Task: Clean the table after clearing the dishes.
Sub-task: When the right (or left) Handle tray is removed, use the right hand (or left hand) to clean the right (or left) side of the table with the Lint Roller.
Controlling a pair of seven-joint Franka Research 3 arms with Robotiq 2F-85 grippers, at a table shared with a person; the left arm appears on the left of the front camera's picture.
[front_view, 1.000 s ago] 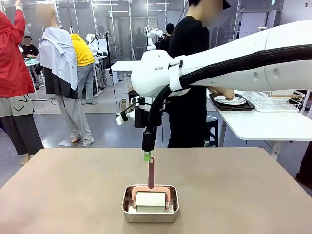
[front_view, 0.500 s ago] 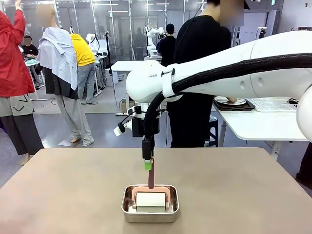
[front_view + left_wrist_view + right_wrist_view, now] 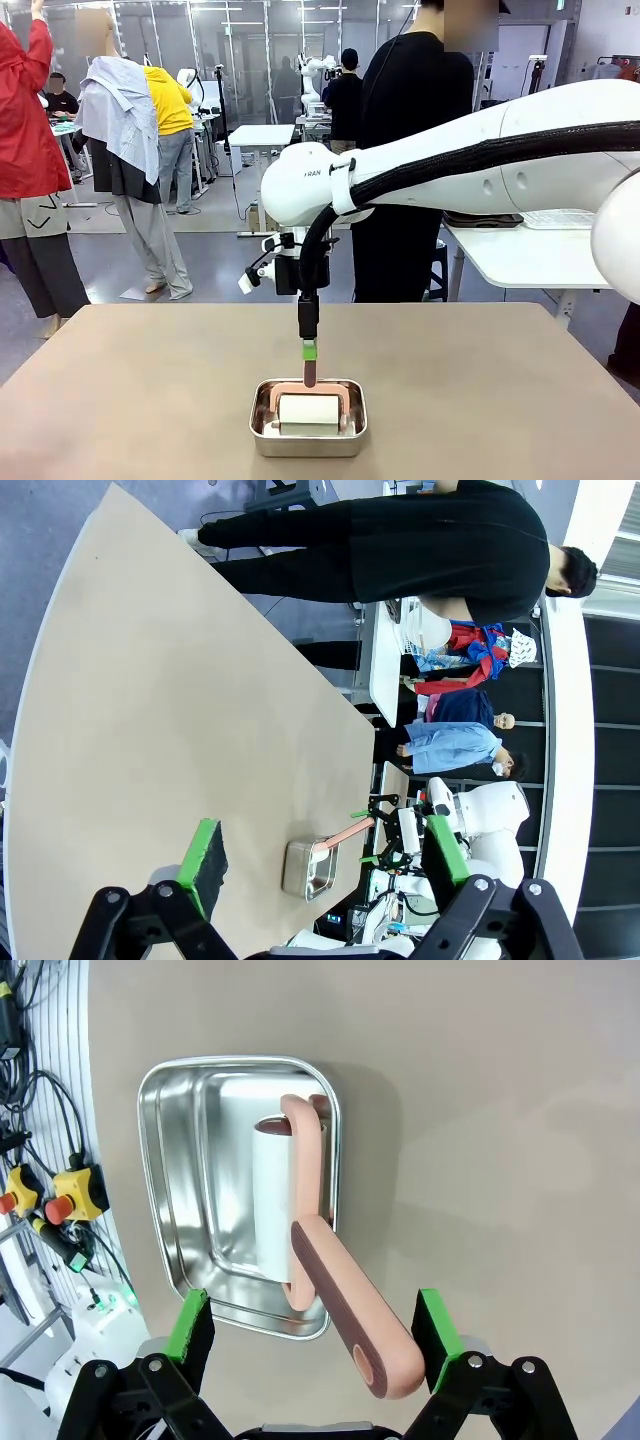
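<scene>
My right fingers (image 3: 190,1328) stand wide around the pink handle (image 3: 340,1310) of the roller (image 3: 268,1200), not closed on it. I judge the roller light and stiff, best pinched high on that handle, above the steel pan (image 3: 178,1200) it rests in, which may slide. The matte worktop (image 3: 500,1110) lies flat under and all around the pan, with my left fingers (image 3: 205,855) wide too and well apart from it. Beyond the pan a person in black (image 3: 410,90) stands at the worktop's far edge, clear of the handle.

The table (image 3: 500,400) is beige, the roller (image 3: 345,1315) pink (white roll (image 3: 268,1200)).
</scene>
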